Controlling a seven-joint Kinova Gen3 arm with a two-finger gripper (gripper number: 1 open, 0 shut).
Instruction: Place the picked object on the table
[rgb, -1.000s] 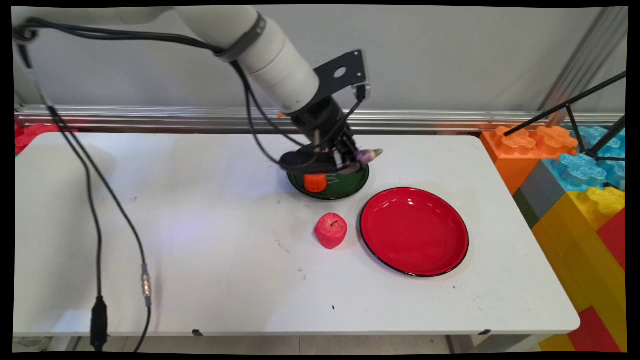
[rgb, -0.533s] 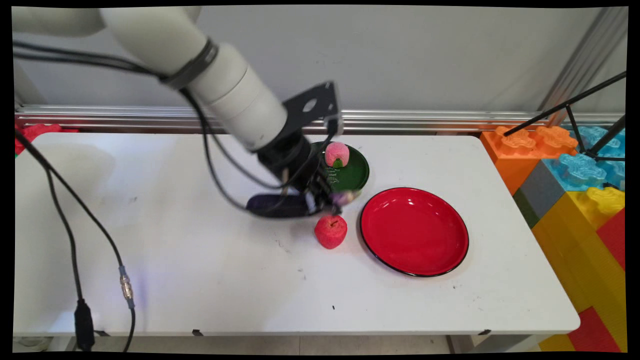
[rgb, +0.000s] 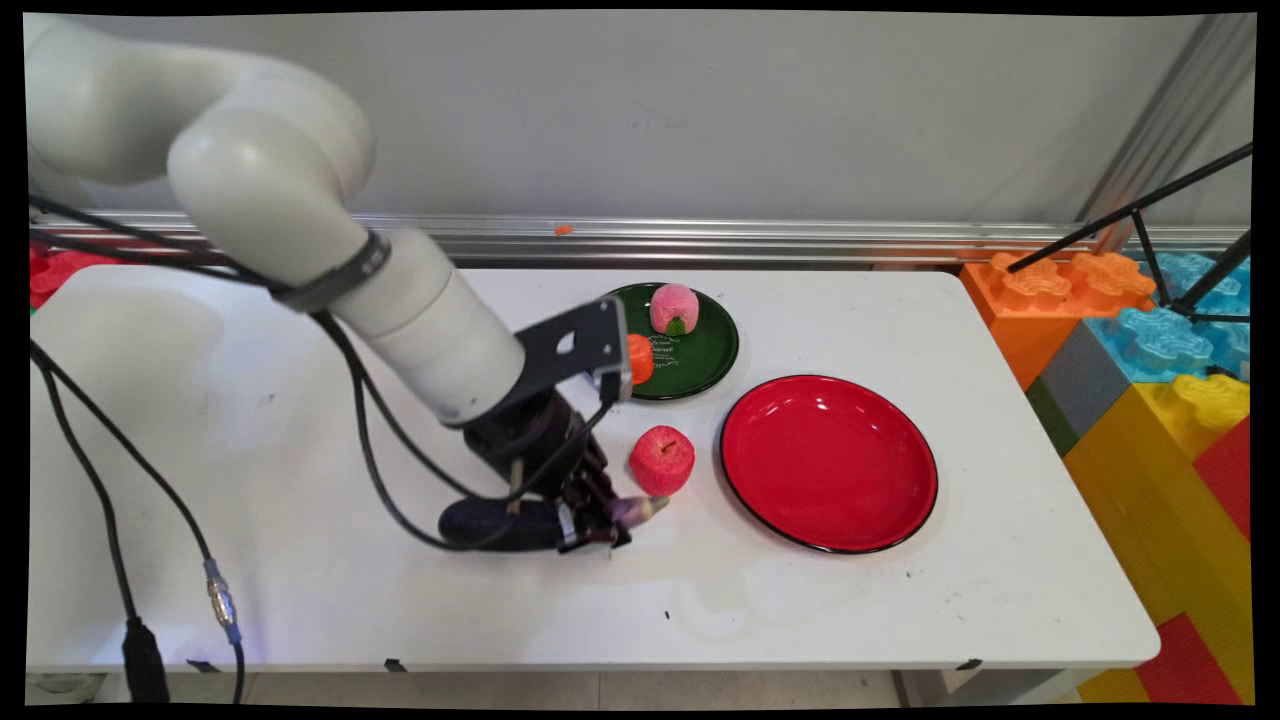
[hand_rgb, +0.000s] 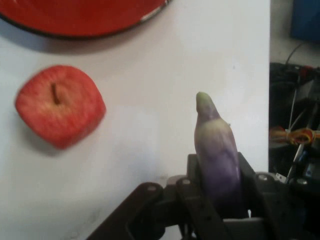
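Eggplant: a purple eggplant (rgb: 520, 524) is gripped near its stem end, lying level and low over the table, its dark body reaching left and its pale, green-tipped end (hand_rgb: 216, 145) sticking out to the right past the fingers.
Gripper: the black gripper (rgb: 590, 522) is closed on the eggplant, one finger on each side of it, as seen in the hand view (hand_rgb: 220, 210).
Apple: a red apple (rgb: 661, 460) stands on the table just right of and behind the gripper; the eggplant's tip is close to it, but contact cannot be made out.
Red plate: a large red plate (rgb: 880, 520) with a dark rim lies on the table just right of the apple, with nothing on it.
Green plate: a smaller dark green plate (rgb: 715, 355) lies farther back, behind the apple.
On the green plate: a pink peach (rgb: 673, 307) sits toward the back; an orange piece (rgb: 640, 358) sits at the left side, partly hidden by the arm's black bracket.
Table: the white table (rgb: 900, 620) carries all of these.
Blocks: big coloured toy blocks (rgb: 1150, 380) are stacked off the table's right end.
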